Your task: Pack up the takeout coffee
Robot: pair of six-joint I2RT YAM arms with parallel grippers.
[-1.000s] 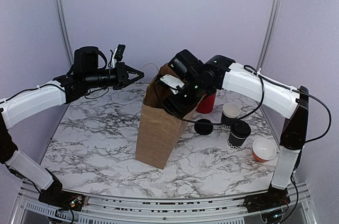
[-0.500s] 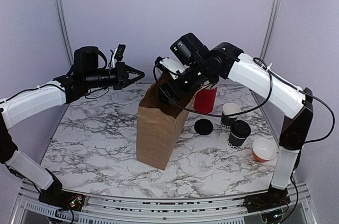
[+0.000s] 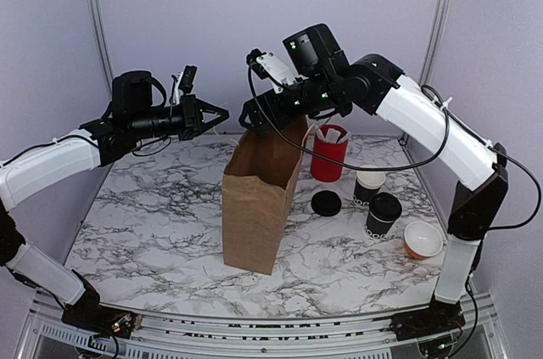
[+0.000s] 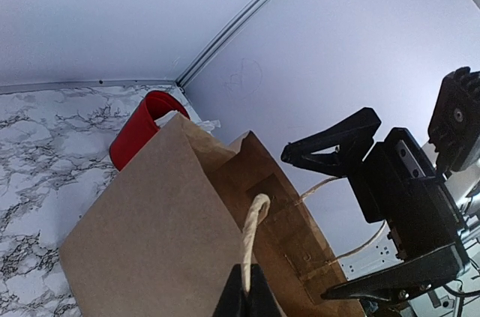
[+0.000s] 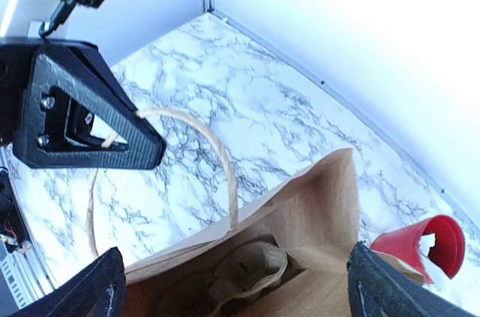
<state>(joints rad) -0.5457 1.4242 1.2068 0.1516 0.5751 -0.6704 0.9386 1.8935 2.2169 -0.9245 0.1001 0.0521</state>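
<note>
The takeout coffee [image 3: 383,215], a black lidded cup, stands on the table right of the brown paper bag [image 3: 259,198]. My left gripper [image 3: 222,113] is shut on the bag's string handle [image 4: 253,234] and holds it up to the left of the bag's mouth; its fingers [image 4: 247,294] pinch the string. My right gripper [image 3: 254,117] is open and empty, hovering just above the bag's open mouth [image 5: 236,287]. In the right wrist view the bag [image 5: 322,204] holds a pulp cup carrier [image 5: 247,272] at its bottom.
A red tub of white sachets [image 3: 329,154] stands right behind the bag. A loose black lid [image 3: 326,203], an open black cup with a white rim [image 3: 370,185] and an orange cup [image 3: 422,240] sit near the takeout coffee. The marble table [image 3: 144,215] ends at side walls.
My right gripper has risen out of the bag's mouth and now hangs above it. The bag stands more upright. My left gripper still holds the handle.
</note>
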